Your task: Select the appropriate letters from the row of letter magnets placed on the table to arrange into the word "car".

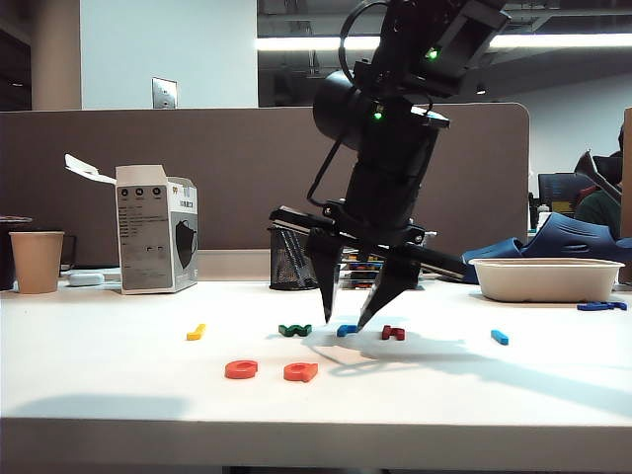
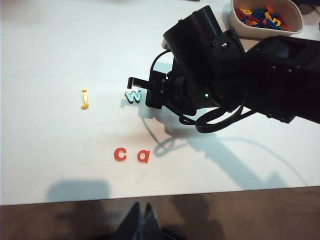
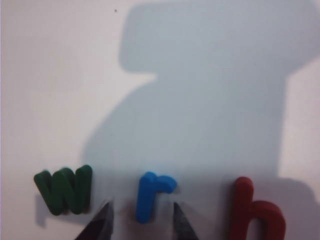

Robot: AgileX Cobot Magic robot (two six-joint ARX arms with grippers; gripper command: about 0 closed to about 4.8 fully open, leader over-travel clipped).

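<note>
In the exterior view we see our right gripper [image 1: 348, 321] open astride the light blue "r" [image 1: 347, 330], orange "c" [image 1: 241, 369] and orange "a" [image 1: 300, 371] at seven o'clock; left wrist view shows the left gripper; right wrist view: fingertips [image 3: 102, 218] flank it unclamped, green "w" [image 3: 65, 189] at nine.

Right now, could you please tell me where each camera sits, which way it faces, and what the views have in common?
Exterior view: low at the white table's front edge, looking level across it; the right arm's gripper straddles the small light blue plastic "r".
Left wrist view: high above, looking down on the orange "c" and "a"; the left gripper shows at the edge, the right arm beyond.
Right wrist view: close above the table, open fingertips flanking the "r".
Shared: all three show the green "w".
</note>
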